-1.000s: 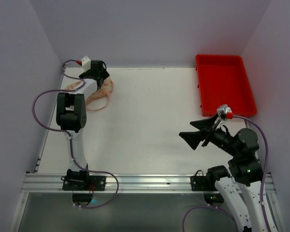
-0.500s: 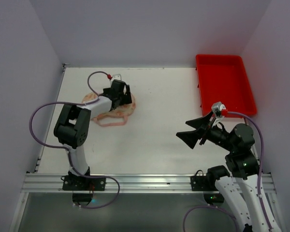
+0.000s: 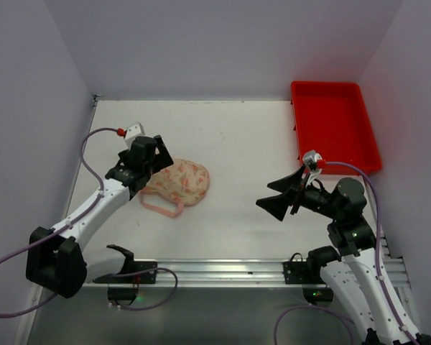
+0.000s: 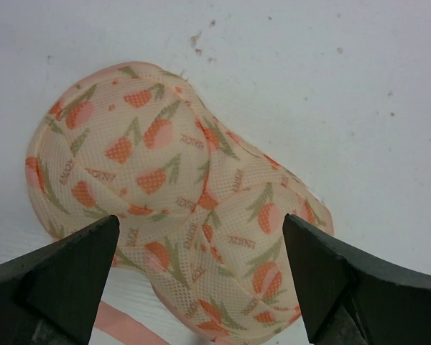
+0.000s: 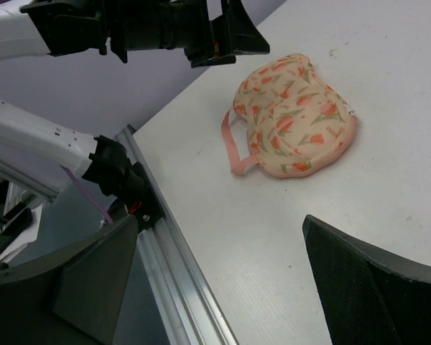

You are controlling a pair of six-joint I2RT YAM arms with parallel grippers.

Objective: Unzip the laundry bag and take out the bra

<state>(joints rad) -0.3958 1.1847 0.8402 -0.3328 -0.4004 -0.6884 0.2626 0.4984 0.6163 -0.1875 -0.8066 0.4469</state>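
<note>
The laundry bag [image 3: 183, 181] lies left of centre on the table [image 3: 244, 144], long axis roughly left to right, loop strap [image 3: 162, 209] off its near-left edge. The left gripper [image 3: 154, 165] hangs wide open over its left end. The right gripper [image 3: 274, 195], well apart to the right, is also spread wide and holds nothing.

Laundry bag [image 3: 183, 182]: left end covered by the left gripper [image 3: 148, 172] in the top view; zip too small to trace there. Left wrist view: loop strap [image 4: 122, 322], near edge of the bag and both fingers [image 4: 65, 266] cut off by the picture's bottom edge
</note>
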